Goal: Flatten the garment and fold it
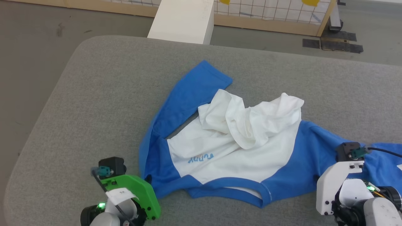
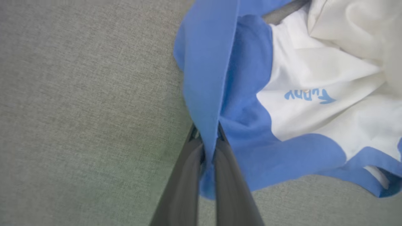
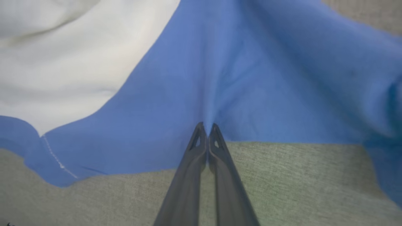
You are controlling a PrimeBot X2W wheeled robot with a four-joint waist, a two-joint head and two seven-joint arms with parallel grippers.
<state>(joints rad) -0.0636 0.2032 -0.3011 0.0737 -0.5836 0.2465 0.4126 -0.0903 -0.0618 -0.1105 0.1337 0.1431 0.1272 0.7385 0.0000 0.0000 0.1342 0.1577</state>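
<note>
Dark fingers of the left gripper were clamped on a blue fold at lower left of the garment; the right gripper was pinched on blue cloth at lower right. Its white body was heaped mid-frame on the grey pad. Flattening was judged in hand; an even outward pull would be needed next.

I counted one T-shirt, with two blue sleeves and one blue printed word. There were two grippers, the left gripper and the right gripper, each with two dark fingers. Also there were one grey padded table, one white block and two yellow patches.
</note>
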